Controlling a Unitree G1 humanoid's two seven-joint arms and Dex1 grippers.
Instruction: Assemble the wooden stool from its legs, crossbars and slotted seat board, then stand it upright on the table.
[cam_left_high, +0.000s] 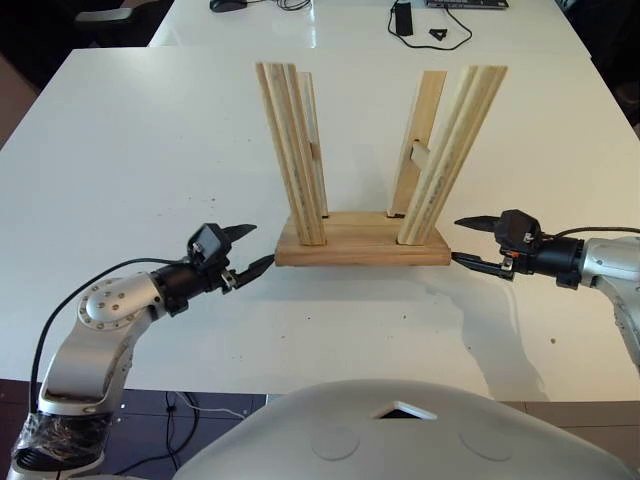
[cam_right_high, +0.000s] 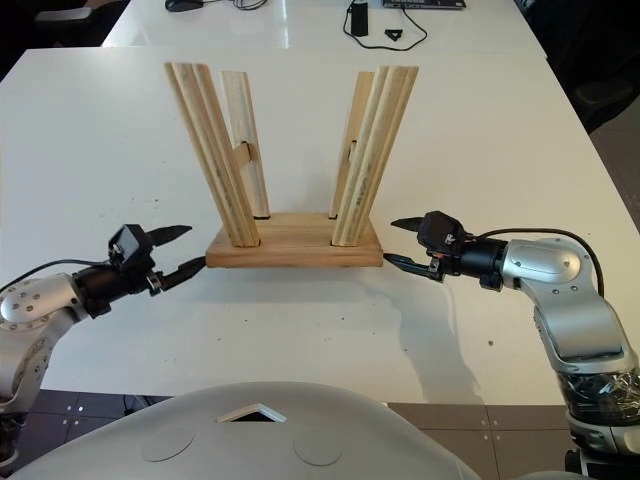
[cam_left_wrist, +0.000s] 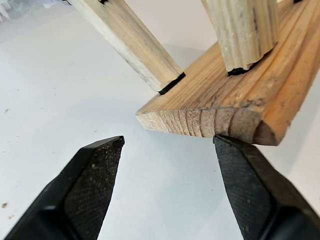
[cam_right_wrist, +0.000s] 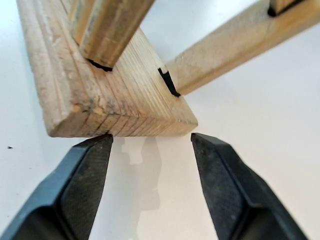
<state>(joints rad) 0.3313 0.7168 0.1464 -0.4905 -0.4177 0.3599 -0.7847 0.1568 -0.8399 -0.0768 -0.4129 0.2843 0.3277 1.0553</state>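
Item: wooden stool (cam_left_high: 375, 160), assembled and upside down, near the middle of the white table (cam_left_high: 130, 150).
- Seat board (cam_left_high: 362, 245): you see it held up above the tabletop, a gripper at each end, long edge toward the robot.
- Legs: one pair (cam_left_high: 292, 150) rises from the board's left part and another pair (cam_left_high: 450, 150) from its right part. All are seated in dark-edged slots and splay outward toward the top.

Left gripper (cam_left_high: 262, 244): you see it low over the table at the board's left end, fingers spread wide. In the left wrist view, one finger (cam_left_wrist: 250, 185) has its tip right at the board's end grain, and you cannot tell whether it touches. The other finger (cam_left_wrist: 92, 185) stands apart over bare table.

Right gripper (cam_left_high: 455, 240): it sits at the board's right end, fingers wide apart and one pressed to the board to hold it up. The right wrist view puts one fingertip (cam_right_wrist: 87, 170) right at the board's lower edge.

Beyond: a second table carries a black mouse (cam_left_high: 228, 5) and dark cables (cam_left_high: 445, 25).
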